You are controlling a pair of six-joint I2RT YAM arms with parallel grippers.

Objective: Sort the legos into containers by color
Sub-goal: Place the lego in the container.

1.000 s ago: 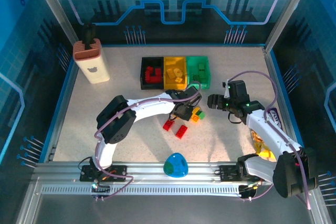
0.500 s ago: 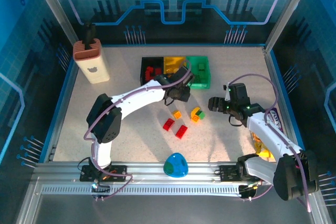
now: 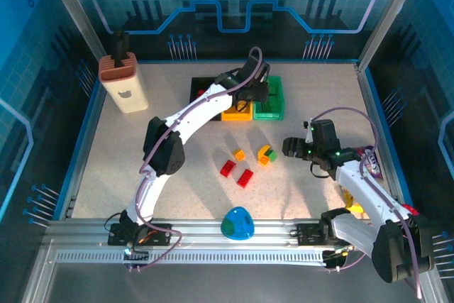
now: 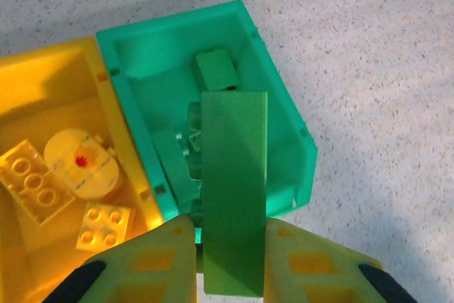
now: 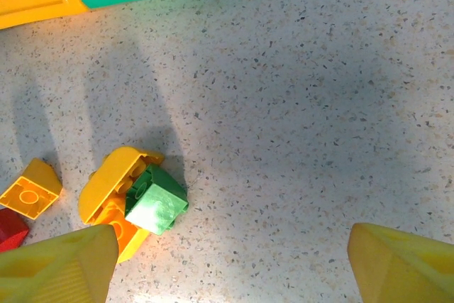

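Observation:
My left gripper point(image 3: 256, 93) hangs over the green container point(image 3: 273, 109) at the back, shut on a green lego point(image 4: 234, 175) that stands upright between the pads. Below it in the left wrist view lie the green container point(image 4: 298, 129), with green legos inside, and the yellow container point(image 4: 50, 79), holding yellow pieces. The black container point(image 3: 196, 84) is partly hidden behind the left arm. My right gripper point(image 3: 288, 148) is open, low over the table, just right of a yellow and green lego cluster point(image 3: 267, 154). The right wrist view shows a green lego point(image 5: 156, 200) against a yellow arched piece point(image 5: 113, 179). Two red legos point(image 3: 227, 168) point(image 3: 245, 178) and a small yellow one point(image 3: 239, 154) lie loose.
A beige block with a brown top point(image 3: 123, 84) stands at the back left. A blue-green egg point(image 3: 237, 223) sits by the front rail. Shiny snack bags point(image 3: 370, 164) lie under the right arm. Blue walls point(image 3: 84, 140) edge the table.
The left arm has carried the green lego from the middle of the table back to above the green container. The right gripper has drifted slightly nearer and stayed open.

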